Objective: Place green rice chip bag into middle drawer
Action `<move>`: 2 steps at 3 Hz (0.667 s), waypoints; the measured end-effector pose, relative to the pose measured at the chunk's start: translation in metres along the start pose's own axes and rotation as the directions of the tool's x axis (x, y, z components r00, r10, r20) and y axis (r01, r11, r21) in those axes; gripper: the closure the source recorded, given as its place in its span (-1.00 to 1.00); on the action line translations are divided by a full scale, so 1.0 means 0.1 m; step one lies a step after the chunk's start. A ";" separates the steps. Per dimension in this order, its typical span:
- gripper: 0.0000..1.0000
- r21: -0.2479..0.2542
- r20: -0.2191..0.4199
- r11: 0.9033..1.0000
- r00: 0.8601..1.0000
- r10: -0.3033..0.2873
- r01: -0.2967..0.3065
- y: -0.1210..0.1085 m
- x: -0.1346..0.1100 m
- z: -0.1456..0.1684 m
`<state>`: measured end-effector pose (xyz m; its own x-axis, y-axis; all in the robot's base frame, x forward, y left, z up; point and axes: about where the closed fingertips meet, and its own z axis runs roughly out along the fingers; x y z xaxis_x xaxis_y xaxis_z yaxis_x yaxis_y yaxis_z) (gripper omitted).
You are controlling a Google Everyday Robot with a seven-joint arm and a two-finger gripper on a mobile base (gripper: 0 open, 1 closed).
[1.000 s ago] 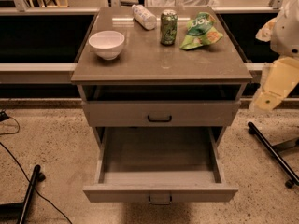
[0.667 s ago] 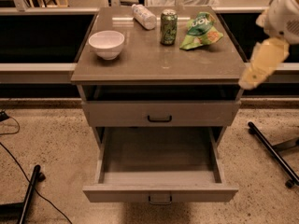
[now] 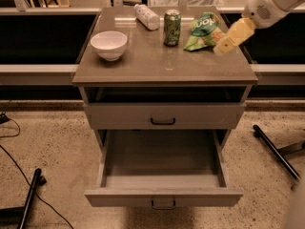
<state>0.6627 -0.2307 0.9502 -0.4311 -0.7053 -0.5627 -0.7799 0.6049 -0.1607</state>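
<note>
**Gripper swings in over the cabinet top, next to the chip bag**

Since the earlier frames the arm (image 3: 269, 1) has moved slightly down and inward from beside the cabinet's right edge. Its yellow gripper (image 3: 223, 45) now hangs over the cabinet top (image 3: 162, 63), to the right of the green soda can (image 3: 172, 27). Everything else stands where it did.

The gripper points down and to the left, and its tip is just past the far side of the green rice chip bag (image 3: 202, 30) from the can. It is fully open; whether it touches the bag cannot be told. Nothing is seen in its hold.

The green rice chip bag lies on the cabinet top just to the right of the can, near it but apart. It is crumpled, with its logo face up, and it sits between the can and the gripper.

To the left of the can, close by and further back, a clear plastic bottle (image 3: 147, 16) lies on its side. Well to the left of the can and a little nearer the camera, a white bowl (image 3: 108, 44) stands upright.

Below the can, under the top, is an open gap and then a shut drawer front (image 3: 124, 117) with a black handle at mid-face. Lower still, the middle drawer (image 3: 119, 197) is pulled well out toward the camera. Its dark loop handle is at the lower edge of its front, and its grey-brown floor is in plain view.
</note>
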 end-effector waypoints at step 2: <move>-1.00 0.192 0.266 0.959 0.952 0.154 -0.208 -1.20 -0.58 0.36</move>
<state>0.7981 -0.2487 0.9729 -0.4095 -0.4802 -0.7757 -0.5714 0.7978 -0.1924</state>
